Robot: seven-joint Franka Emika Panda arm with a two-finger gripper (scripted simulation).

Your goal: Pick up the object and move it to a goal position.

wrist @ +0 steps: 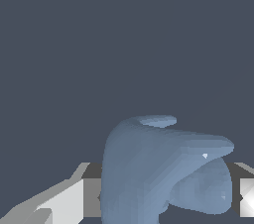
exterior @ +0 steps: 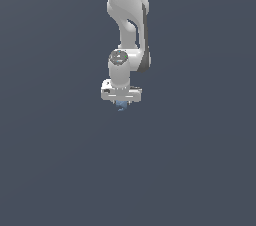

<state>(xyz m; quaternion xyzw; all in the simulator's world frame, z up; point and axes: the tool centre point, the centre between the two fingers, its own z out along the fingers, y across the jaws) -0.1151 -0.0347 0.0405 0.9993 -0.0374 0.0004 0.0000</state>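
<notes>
bare grey ground surrounds fingers [exterior: 120, 101] seemingly clamping object [exterior: 120, 106].

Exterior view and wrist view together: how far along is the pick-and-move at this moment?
Done, apparently: the approach. The gripper sits right over the light-blue object. In hand: the grasp. In the wrist view the object fills the space between the fingers, though firm contact cannot be confirmed. Left: carrying it to the goal, and no goal marker shows in either view.
</notes>
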